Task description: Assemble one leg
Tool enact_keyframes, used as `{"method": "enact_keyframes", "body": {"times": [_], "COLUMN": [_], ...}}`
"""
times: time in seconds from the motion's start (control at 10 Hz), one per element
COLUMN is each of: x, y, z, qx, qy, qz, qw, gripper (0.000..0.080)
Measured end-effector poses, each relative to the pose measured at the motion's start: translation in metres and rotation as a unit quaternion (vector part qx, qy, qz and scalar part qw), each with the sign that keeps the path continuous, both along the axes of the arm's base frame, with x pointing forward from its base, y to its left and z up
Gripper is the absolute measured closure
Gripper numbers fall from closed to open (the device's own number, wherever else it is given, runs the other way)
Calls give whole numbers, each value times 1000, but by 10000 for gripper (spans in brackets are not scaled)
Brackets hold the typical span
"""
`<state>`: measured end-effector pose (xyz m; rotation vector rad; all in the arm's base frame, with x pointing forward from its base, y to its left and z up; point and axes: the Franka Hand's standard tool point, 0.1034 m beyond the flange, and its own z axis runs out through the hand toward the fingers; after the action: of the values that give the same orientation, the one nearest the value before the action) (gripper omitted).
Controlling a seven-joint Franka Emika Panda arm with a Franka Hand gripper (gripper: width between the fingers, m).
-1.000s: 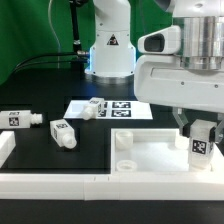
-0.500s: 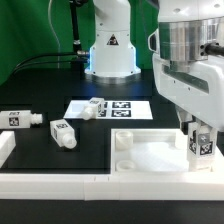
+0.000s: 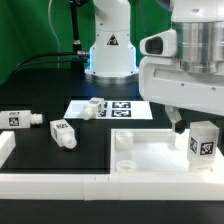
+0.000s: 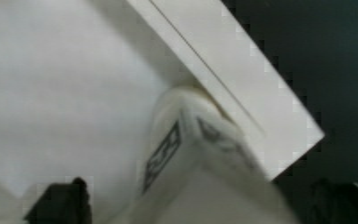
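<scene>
A white leg [image 3: 203,140] with a marker tag stands upright at the large white panel's [image 3: 150,152] corner on the exterior view's right. My gripper [image 3: 200,124] hangs just above and around it, jaws open, with one dark finger [image 3: 178,122] apart from the leg's side. In the wrist view the leg [image 4: 194,150] fills the middle, and the gripper [image 4: 211,205] shows gaps between both dark fingertips [image 4: 60,202] and the leg. Three more legs lie loose: two [image 3: 20,119] [image 3: 63,132] on the black table, one [image 3: 95,107] on the marker board.
The marker board [image 3: 125,108] lies behind the panel. The arm's white base [image 3: 110,50] stands at the back. A white rail [image 3: 60,182] runs along the front, with a short wall [image 3: 5,150] at the exterior view's left.
The gripper held the leg and twisted with it earlier. Now it has turned back, its jaws have opened, and the leg stands free at the panel's corner.
</scene>
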<state>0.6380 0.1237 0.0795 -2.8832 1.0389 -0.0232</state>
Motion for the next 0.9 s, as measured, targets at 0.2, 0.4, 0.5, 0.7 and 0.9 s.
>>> {"method": "enact_keyframes", "body": {"times": [0.2,0.4,0.5,0.7,0.9], "x": [0,0,0,0,0], "y": [-2,-4,-5,-5,-7], "z": [-1,-2,-3,-3,-4], "qx": [-5,-24,-23,-23,-22], "qy": [-4,-12,-14,-11,-8], "qz": [72,238,268,233,193], "qw": [997,971,963,972,981], "gripper": [152,151,151,312,447]}}
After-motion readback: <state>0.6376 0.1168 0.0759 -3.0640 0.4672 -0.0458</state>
